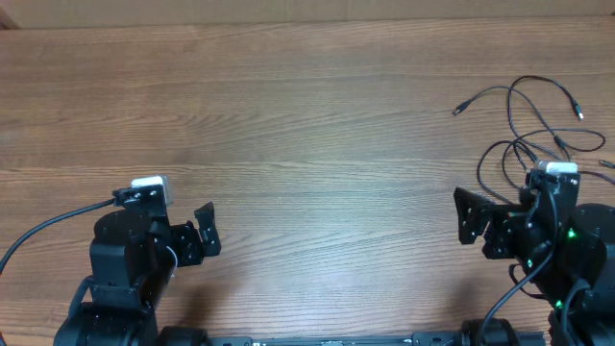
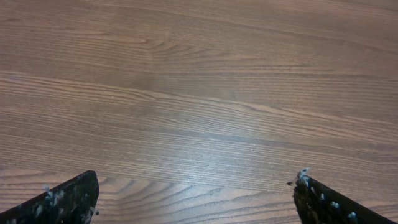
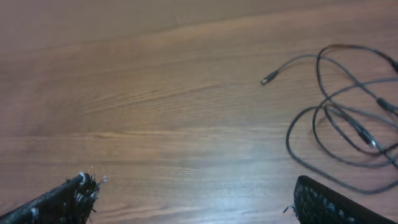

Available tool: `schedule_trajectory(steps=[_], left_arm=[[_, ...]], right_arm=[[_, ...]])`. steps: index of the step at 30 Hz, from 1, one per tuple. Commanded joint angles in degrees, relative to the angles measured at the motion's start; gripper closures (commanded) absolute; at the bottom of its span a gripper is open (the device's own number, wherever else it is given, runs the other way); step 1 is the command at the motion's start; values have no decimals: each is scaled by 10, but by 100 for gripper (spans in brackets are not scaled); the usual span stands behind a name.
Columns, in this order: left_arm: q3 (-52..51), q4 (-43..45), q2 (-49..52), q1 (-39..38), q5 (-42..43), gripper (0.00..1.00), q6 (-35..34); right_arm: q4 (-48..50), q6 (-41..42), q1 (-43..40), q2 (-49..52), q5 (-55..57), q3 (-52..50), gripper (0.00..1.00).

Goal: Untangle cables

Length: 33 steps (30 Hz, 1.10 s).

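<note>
Opening step by my reckoning, nothing gripped yet. Left pincer [image 1: 208, 231] spread wide over the bench [image 1: 307, 115], well apart from the work; right pincer [image 1: 466, 217] also wide and empty; cables [image 1: 527, 144] lie in loose crossing loops near it, ahead and to its right. Next move likely calls for the right arm to reach out and nip one thin strand by a free plug end.

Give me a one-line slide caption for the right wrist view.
The right gripper hangs open above the wooden table, tangled black cables lying ahead at frame right.
</note>
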Motion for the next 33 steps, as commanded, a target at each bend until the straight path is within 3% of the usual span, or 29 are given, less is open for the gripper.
schedule_trajectory(steps=[1,7,19,33], left_arm=[[-7,2,0,0,3,0,-8],[-7,2,0,0,3,0,-8],[-7,2,0,0,3,0,-8],[-7,2,0,0,3,1,-8]], right_arm=[[7,-3,0,-13,12,-5,0],[120,-28,0,-90,10,-80,0],[311,-28,0,-380,11,-319,0],[694,-49,5,-379,10,-568,0]])
